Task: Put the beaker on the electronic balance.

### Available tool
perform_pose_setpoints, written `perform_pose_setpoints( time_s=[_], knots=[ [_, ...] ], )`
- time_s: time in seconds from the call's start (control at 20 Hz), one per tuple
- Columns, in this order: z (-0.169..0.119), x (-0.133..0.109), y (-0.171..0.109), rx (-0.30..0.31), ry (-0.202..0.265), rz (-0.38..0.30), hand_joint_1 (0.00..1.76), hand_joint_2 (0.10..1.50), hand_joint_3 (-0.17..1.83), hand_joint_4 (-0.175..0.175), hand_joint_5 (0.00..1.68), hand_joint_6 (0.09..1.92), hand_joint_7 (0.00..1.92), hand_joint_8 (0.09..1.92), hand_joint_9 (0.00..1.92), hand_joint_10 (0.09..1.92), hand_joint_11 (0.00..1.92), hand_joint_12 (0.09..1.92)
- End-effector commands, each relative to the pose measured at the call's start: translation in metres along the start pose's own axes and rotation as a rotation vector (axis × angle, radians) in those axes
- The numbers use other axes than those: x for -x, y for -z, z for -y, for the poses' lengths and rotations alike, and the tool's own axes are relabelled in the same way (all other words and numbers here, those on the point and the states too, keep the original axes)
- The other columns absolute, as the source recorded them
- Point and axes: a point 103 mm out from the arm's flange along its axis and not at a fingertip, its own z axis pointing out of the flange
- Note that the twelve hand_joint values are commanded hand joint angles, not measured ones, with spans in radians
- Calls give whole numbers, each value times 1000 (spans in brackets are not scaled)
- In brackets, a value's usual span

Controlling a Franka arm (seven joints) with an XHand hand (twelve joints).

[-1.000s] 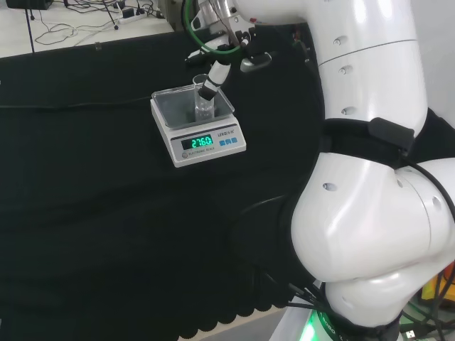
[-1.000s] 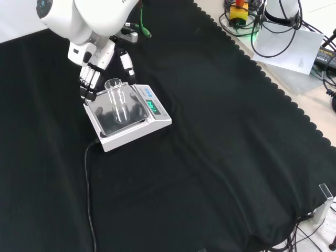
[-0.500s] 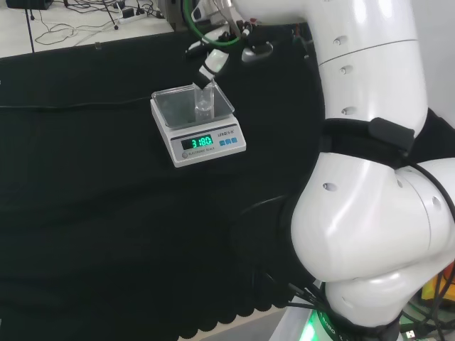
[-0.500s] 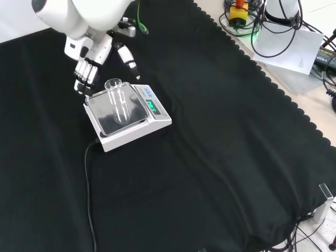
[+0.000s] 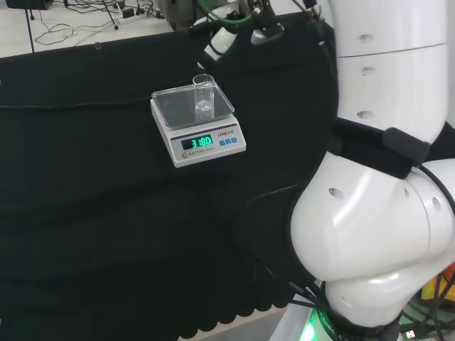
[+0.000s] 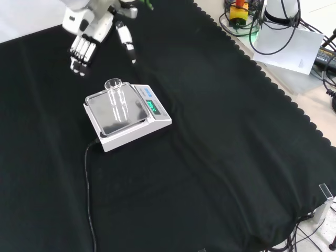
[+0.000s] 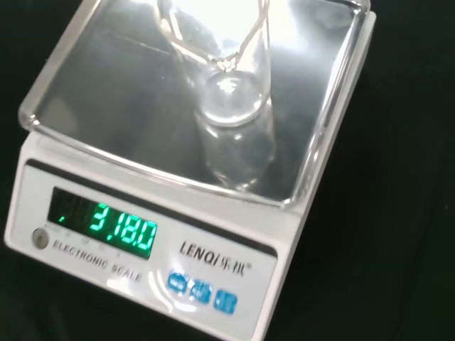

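On the balance (image 6: 127, 117), a clear beaker (image 6: 118, 100) stands upright on the shiny metal pan, long axis vertical, open mouth up. It is a tall, narrow cylinder of glass or clear plastic with a round rim; the wrist view looks down through its wall to a round base, and whether it holds anything cannot be told. That balance is a white, boxy unit with a square pan under a clear tray, a lit green display and blue buttons on its sloping face, which turns toward the right in the front view; a black cable runs from it across the black cloth (image 6: 220, 157). Up and to the left of the beaker in the front view, the hand (image 6: 84, 44) hangs clear of it, fingers straight and relaxed, thumb apart, grasping nothing.
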Motion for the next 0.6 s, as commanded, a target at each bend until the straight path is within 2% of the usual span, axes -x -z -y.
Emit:
perform_pose_setpoints(
  time_s=[0.05, 0.2, 0.4, 0.6],
  knots=[
    [148, -12, 1, 162, -69, 44, 544, 829, 53, -10, 307, 87, 217, 354, 126, 738, 0, 1064],
    [179, -10, -4, 165, -106, 47, 557, 847, 54, -25, 400, 87, 230, 566, 173, 870, 0, 1171],
    [207, -6, -15, 201, -125, 9, 561, 854, 56, -35, 453, 87, 252, 639, 214, 889, 0, 1215],
    [218, 0, -26, 204, -145, -31, 576, 867, 64, -46, 515, 87, 318, 688, 312, 881, 0, 1341]
  ],
)
